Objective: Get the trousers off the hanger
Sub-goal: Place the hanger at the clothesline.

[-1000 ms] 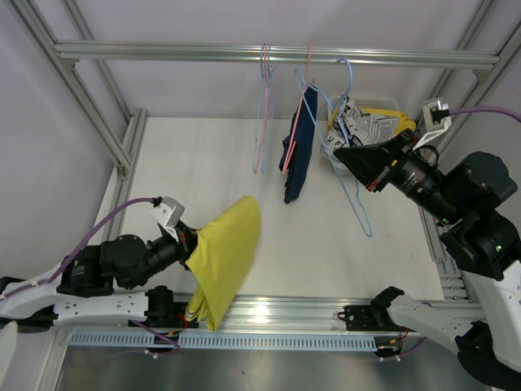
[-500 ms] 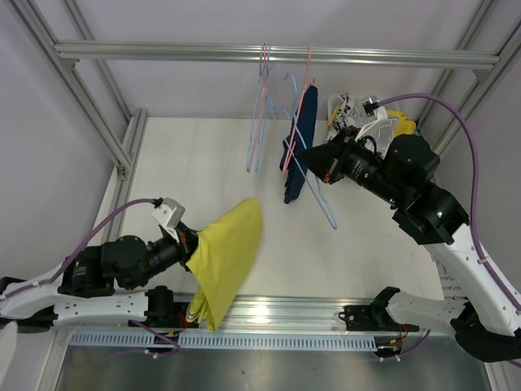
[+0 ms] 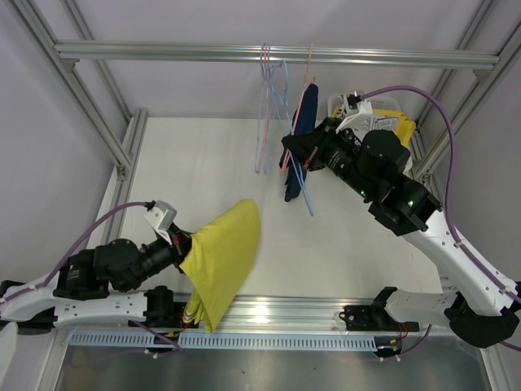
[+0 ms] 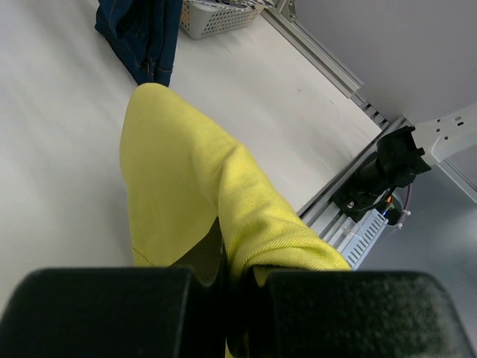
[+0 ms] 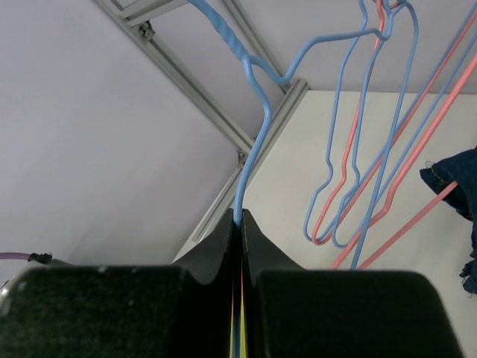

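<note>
Trousers in yellow (image 3: 224,252) hung pinched in our left gripper (image 4: 223,272) while our right gripper (image 5: 239,218) clamped a bare blue hanger (image 5: 252,162) (navy trousers (image 3: 293,183) not yet unhung).

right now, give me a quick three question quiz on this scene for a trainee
1. True or false: the right jaws are shut on a blue hanger.
2. What do the left jaws hold? A yellow trousers, B black ones, C camouflage ones.
3. Which trousers hang below the rail?
Key: 1 true; 2 A; 3 the navy trousers.
</note>
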Robot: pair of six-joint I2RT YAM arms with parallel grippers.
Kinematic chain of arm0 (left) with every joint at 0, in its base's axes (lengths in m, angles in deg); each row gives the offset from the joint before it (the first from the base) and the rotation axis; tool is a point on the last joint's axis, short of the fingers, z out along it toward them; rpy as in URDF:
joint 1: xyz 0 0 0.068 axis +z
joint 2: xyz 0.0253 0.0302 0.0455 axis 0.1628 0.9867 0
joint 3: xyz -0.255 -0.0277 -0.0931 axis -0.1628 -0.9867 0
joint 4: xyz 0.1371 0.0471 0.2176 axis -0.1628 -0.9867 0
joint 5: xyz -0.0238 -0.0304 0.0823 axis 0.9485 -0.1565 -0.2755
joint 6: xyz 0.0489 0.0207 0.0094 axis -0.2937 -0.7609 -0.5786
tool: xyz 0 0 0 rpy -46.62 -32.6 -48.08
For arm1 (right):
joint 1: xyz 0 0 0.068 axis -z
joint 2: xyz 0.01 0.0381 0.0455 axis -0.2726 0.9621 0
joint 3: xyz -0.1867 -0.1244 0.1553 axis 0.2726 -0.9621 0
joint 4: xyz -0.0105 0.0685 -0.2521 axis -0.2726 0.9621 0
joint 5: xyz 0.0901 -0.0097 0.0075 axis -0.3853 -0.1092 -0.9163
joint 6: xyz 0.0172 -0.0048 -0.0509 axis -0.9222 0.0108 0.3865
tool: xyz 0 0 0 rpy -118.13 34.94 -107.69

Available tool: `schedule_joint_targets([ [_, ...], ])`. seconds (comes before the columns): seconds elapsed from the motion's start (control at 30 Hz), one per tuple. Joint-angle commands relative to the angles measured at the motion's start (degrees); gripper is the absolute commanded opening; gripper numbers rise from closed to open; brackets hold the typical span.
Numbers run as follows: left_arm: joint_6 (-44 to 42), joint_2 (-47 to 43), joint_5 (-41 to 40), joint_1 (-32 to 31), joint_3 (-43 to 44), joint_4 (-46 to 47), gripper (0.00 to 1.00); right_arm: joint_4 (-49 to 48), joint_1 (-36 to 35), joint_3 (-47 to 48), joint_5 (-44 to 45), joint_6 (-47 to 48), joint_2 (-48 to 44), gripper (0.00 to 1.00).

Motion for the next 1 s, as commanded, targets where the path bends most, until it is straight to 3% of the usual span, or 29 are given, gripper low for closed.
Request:
schedule_joint_targets([
  [0.0,1.5,-1.1,-1.4,-0.2,0.8,6.0,0.0,-5.3,-0.4,-0.9,3.7,-0.8,-0.5,0.0],
  [0.3,1.4,-0.9,-1.3,-0.2,0.2,6.2,0.01,-10.0,-0.5,-1.8,9.4,-1.7,2.9,0.0],
  [0.97,0.9,-2.4,-1.8,-0.2,-1.1,5.1,0.01,-17.4,0.0,3.5,10.1,2.7,13.7,0.0],
])
